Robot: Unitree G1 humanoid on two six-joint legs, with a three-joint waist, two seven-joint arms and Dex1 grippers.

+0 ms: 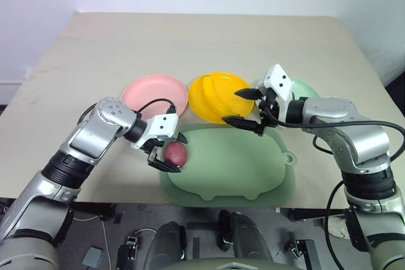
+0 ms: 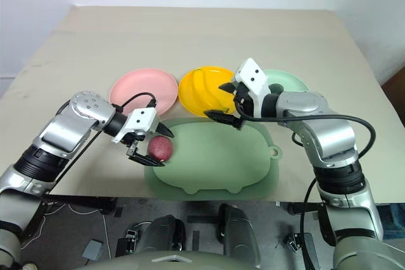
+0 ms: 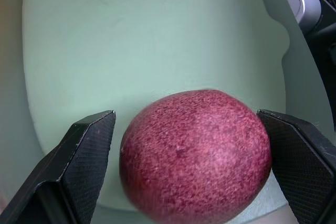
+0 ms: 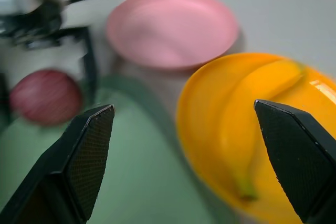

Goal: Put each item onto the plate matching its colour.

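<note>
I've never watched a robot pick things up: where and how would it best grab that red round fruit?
Across its widest middle, coming from the robot's left: the red fruit is round and lies on the pig-shaped tray, and the open left gripper already has a finger on either side.

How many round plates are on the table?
3: a pink plate on the left, a yellow plate in the middle holding the banana, and a mint green plate on the right, partly hidden by the right gripper.
</note>
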